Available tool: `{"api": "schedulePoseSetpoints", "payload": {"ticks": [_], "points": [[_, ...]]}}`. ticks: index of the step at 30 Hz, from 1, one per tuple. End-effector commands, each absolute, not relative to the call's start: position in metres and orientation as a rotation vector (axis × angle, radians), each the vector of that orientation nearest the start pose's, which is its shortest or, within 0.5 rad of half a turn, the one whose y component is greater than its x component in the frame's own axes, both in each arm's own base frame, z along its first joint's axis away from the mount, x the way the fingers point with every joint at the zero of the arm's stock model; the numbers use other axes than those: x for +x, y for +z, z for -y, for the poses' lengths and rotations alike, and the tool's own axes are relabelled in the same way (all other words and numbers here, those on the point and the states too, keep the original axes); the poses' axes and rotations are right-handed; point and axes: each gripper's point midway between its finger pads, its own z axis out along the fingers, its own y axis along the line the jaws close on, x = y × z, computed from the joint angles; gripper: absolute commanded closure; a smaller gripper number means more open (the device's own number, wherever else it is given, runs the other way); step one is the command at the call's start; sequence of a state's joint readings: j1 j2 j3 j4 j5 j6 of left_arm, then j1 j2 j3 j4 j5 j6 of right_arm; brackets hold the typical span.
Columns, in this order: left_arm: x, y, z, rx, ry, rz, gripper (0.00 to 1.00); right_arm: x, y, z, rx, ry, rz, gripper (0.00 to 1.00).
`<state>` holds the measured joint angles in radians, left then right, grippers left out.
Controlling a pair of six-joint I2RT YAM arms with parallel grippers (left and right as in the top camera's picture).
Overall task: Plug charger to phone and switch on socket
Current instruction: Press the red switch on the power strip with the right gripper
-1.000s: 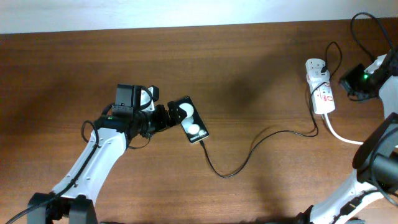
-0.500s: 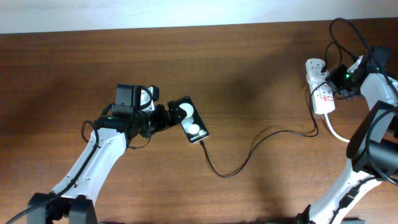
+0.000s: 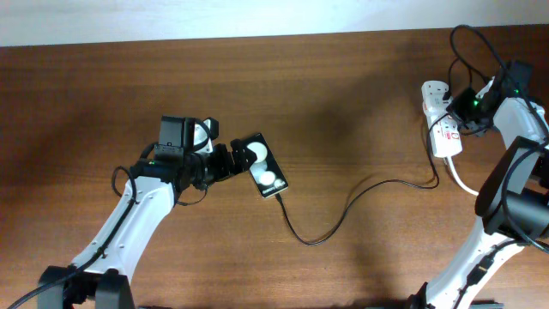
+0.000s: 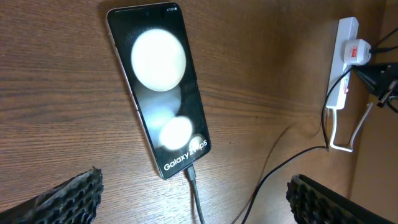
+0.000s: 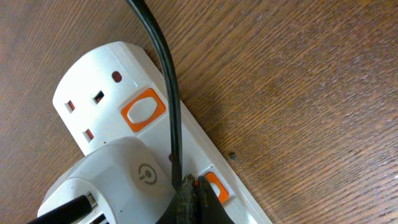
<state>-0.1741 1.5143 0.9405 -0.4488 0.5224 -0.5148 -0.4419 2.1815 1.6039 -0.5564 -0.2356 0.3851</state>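
The black phone (image 3: 262,166) lies flat on the table, with two white round spots on its face. It also shows in the left wrist view (image 4: 160,93). The thin black charger cable (image 3: 360,196) is plugged into the phone's lower end (image 4: 191,179) and runs right to the white adapter (image 5: 118,180) on the white socket strip (image 3: 441,118). My left gripper (image 3: 225,163) is open, its fingers (image 4: 193,199) apart at the phone's near end. My right gripper (image 5: 198,194) is shut, its tips touching an orange switch (image 5: 215,185) on the strip.
The strip's thick white cord (image 3: 467,184) curves off to the right. A second orange switch (image 5: 143,109) sits by an unused outlet at the strip's end. Black arm cables loop near the far right edge (image 3: 472,43).
My right gripper has moved left from beside the strip onto it. The left arm, phone and cable have not moved.
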Motion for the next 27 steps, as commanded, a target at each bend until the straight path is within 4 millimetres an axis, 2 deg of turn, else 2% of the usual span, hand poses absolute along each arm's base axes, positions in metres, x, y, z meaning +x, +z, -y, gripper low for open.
{"api": "schedulePoseSetpoints", "payload": {"ticks": [1, 4, 7, 9, 12, 14, 17, 19, 22, 25, 27], "points": [[0.34, 0.109, 0.144, -0.224, -0.903, -2.628, 0.01, 0.468, -0.005, 0.136, 0.975, 0.394, -2.637, 0.96], [0.34, 0.109, 0.144, -0.223, -0.904, -2.629, 0.01, 0.46, -0.022, 0.131, 1.003, 0.413, -2.686, 0.96], [0.34, 0.109, 0.144, -0.223, -0.903, -2.629, 0.01, 0.459, -0.018, 0.142, 1.025, 0.396, -2.669, 0.96], [0.34, 0.109, 0.144, -0.224, -0.903, -2.63, 0.01, 0.457, -0.006, 0.166, 1.08, 0.348, -2.634, 0.96], [0.34, 0.109, 0.144, -0.223, -0.903, -2.628, 0.01, 0.461, 0.022, 0.204, 1.123, 0.323, -2.537, 0.96], [0.34, 0.109, 0.144, -0.223, -0.904, -2.629, 0.01, 0.466, 0.026, 0.21, 1.117, 0.316, -2.51, 0.96], [0.34, 0.109, 0.144, -0.223, -0.904, -2.629, 0.01, 0.48, 0.033, 0.209, 1.066, 0.351, -2.463, 0.96], [0.34, 0.109, 0.144, -0.223, -0.904, -2.629, 0.01, 0.496, 0.043, 0.196, 0.996, 0.487, -2.416, 0.96], [0.34, 0.109, 0.144, -0.223, -0.903, -2.628, 0.01, 0.504, 0.046, 0.188, 0.952, 0.497, -2.407, 0.96], [0.34, 0.109, 0.144, -0.223, -0.904, -2.629, 0.01, 0.517, 0.05, 0.165, 0.877, 0.523, -2.416, 0.96], [0.34, 0.109, 0.144, -0.223, -0.904, -2.629, 0.01, 0.516, 0.048, 0.157, 0.872, 0.532, -2.434, 0.96]]}}
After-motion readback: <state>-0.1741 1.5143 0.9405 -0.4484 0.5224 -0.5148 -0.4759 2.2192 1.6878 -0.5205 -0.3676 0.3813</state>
